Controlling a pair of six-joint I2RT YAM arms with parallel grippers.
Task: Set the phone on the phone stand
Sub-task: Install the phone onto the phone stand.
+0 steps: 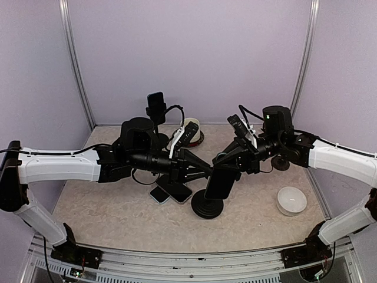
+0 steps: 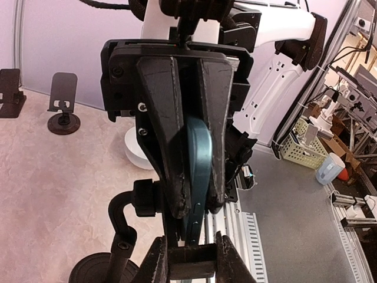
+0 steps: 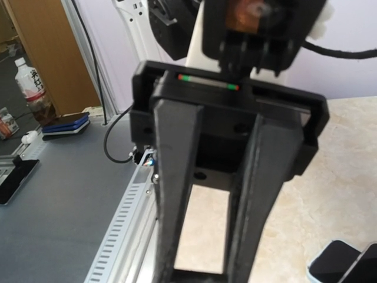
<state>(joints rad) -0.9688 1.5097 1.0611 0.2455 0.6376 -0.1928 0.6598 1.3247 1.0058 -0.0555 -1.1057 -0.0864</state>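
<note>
A dark phone (image 1: 221,183) hangs tilted over the black phone stand (image 1: 207,207) at the table's middle. My right gripper comes in from the right and is shut on it. In the left wrist view the phone's teal edge (image 2: 199,159) runs between my right gripper's (image 2: 197,206) fingers, and the stand's bent arm (image 2: 121,227) rises at lower left. Facing it, my left gripper is open. My left gripper reaches in from the left. In the right wrist view its (image 3: 203,274) fingertips are cut off below.
Two spare phones (image 1: 171,191) lie flat left of the stand base, also in the right wrist view as phones (image 3: 336,265). A white bowl (image 1: 291,200) sits at the right. Another stand (image 1: 156,112) carrying a phone stands at the back, a small stand (image 1: 281,162) at the right.
</note>
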